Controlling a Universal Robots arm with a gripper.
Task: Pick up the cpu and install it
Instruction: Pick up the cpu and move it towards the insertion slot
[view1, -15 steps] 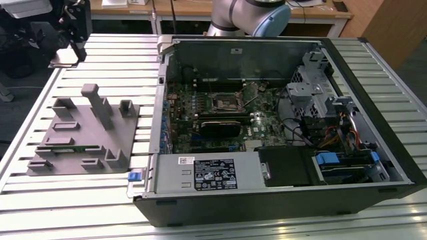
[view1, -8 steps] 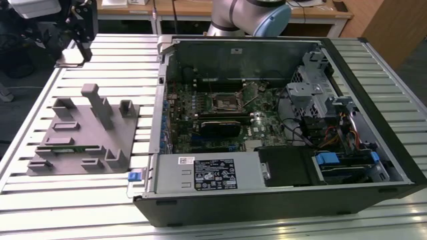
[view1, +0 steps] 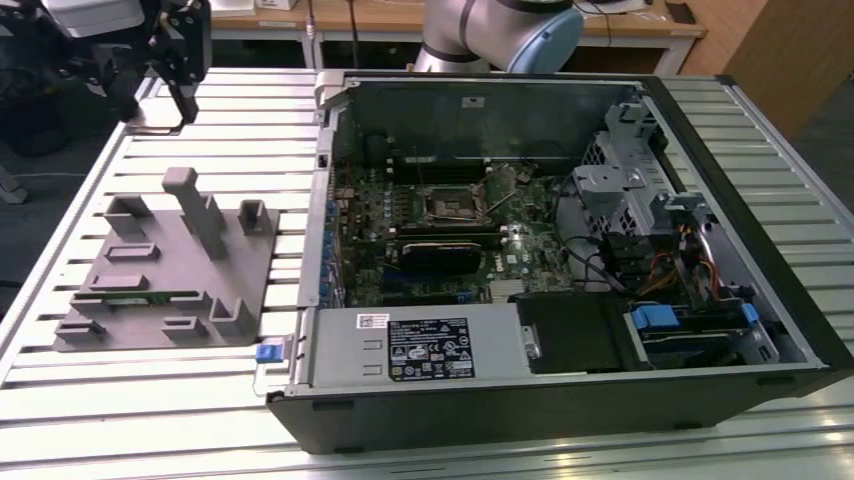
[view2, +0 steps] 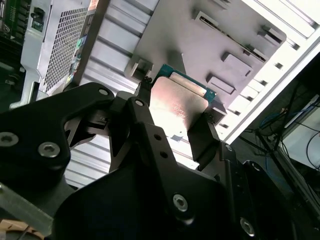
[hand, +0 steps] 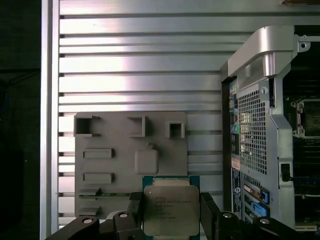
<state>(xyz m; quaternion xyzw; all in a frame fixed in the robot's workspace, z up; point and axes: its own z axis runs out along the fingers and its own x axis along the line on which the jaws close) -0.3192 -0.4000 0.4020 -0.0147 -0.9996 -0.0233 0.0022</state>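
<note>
The cpu (hand: 171, 210), a flat square chip with a silver metal top on a green edge, sits between the two black fingers of my gripper (hand: 171, 214), which is shut on it. The second wrist view shows the cpu (view2: 176, 105) clamped by its two sides in the gripper (view2: 175, 117), above the grey holder plate (view2: 200, 45). In the exterior view the gripper (view1: 167, 65) hangs high at the far left, beyond the grey holder plate (view1: 167, 275) and well apart from the black socket (view1: 451, 203) on the green motherboard.
An open computer case (view1: 561, 240) lies on the slatted metal table (view1: 200, 120), its rear panel (hand: 255, 140) beside the holder plate. A green memory stick (view1: 134, 295) lies in the plate. A drive cage and cables (view1: 641, 220) fill the case's right side in the exterior view.
</note>
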